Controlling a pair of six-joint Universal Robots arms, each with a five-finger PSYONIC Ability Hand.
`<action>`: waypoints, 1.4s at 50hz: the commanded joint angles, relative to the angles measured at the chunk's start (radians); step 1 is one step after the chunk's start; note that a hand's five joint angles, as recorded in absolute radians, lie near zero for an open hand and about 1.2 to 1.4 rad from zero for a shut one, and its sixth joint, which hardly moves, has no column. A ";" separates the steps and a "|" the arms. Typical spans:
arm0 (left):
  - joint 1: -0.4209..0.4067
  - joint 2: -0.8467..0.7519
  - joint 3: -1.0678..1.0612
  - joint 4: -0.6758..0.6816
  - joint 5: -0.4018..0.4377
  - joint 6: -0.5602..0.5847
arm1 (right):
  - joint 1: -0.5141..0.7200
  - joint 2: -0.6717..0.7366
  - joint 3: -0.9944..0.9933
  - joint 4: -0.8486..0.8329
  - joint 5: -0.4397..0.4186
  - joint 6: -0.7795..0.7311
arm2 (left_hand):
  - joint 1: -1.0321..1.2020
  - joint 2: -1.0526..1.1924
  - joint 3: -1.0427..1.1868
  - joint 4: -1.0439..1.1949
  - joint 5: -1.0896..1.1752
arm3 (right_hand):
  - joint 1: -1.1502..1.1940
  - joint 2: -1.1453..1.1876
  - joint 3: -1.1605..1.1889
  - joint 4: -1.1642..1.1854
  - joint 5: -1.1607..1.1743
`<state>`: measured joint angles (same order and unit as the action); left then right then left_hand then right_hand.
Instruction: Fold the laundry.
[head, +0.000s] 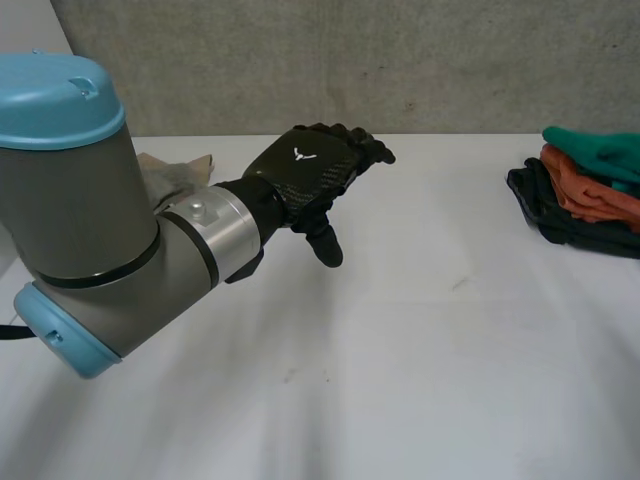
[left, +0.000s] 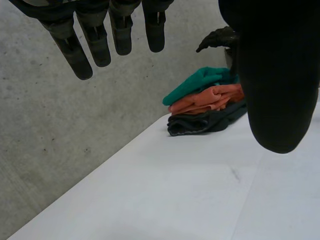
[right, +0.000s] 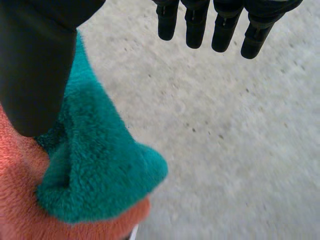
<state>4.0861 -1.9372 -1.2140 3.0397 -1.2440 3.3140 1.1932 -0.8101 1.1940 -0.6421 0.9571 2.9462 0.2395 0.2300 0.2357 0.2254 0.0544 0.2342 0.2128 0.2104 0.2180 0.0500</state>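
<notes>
The folded laundry stack (head: 580, 200), green over orange over dark, lies at the far right edge of the table (head: 400, 350), rounded folds facing the middle, its long axis seemingly along that edge. The left hand (head: 305, 175) hovers near the far edge, left of the middle, fingers straight and spread. The right hand (right: 35, 65) hangs over the green top layer, fingers straight, thumb apart.

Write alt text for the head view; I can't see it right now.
The robot's black left hand, fingers open and empty, hangs over the white table on its grey, blue-capped arm. By the table's right edge sits folded laundry: a fluffy green cloth on an orange cloth on a dark cloth. A crumpled beige cloth lies behind the arm.
</notes>
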 joint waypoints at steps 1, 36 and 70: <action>-0.013 0.033 -0.007 0.001 0.000 -0.002 | -0.082 -0.159 0.047 0.272 0.139 -0.033 | 0.039 0.048 0.042 0.053 0.049 | -0.060 -0.038 -0.036 -0.043 -0.050; 0.625 -0.265 0.114 0.281 -0.200 0.427 | 0.643 -0.502 0.607 0.094 0.281 -0.375 | 0.036 0.045 0.039 0.050 0.046 | -0.060 -0.038 -0.036 -0.043 -0.050; 0.410 -0.054 0.067 0.522 -0.101 0.184 | 0.635 -0.428 0.664 0.079 0.341 -0.427 | 1.157 1.166 1.161 1.171 1.167 | -0.060 -0.038 -0.036 -0.043 -0.050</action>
<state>4.6239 -2.2180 -1.0129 3.5397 -1.3512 3.6627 1.8295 -1.2270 1.8587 -0.5602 1.2715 2.5147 1.0467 1.1825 1.1684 1.1961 0.9222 0.2342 0.2124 0.2104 0.2143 0.0499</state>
